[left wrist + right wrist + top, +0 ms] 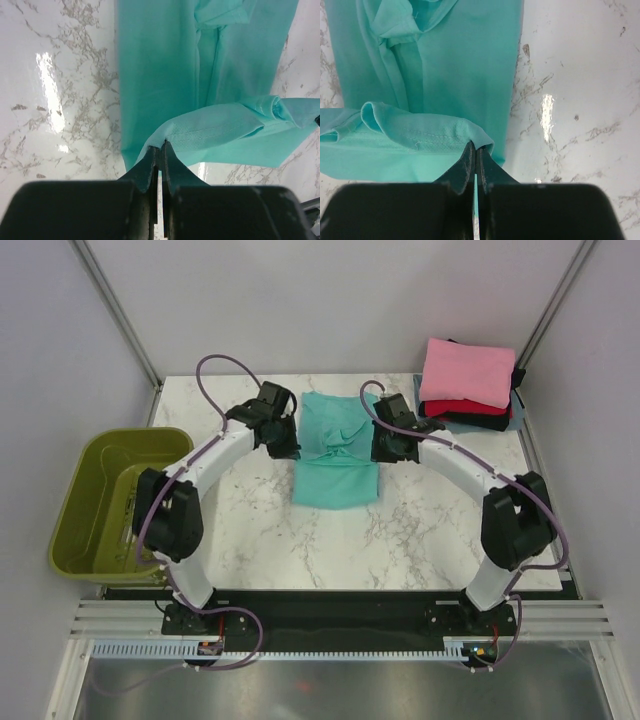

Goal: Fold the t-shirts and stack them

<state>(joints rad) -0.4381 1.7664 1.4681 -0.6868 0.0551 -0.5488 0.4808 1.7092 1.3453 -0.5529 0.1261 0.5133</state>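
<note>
Teal short-sleeved cloth t-shirt [337,455], folded lengthwise into a narrow strip, flat on the white marble-patterned counter [400,540], mid-width and toward the far side. Stitched hem edge [220,132] lifted off the layer below and stretched crosswise between the two arms, sagging a little in between.

Left hand [160,146] clamped narrow on one corner of that hem, black fingers [147,167] pressed together with cloth between. Right hand [475,149] closed just as tight on the opposite corner.

Well apart, at the far right corner of the counter, a stack of folded tees: pink folded t-shirt [468,372] on top, red folded t-shirt [450,408] beneath, black folded t-shirt [480,423] under that, grey-blue folded t-shirt [517,408] at the bottom. Just beside the counter's left edge, olive-green plastic basket [90,500].
</note>
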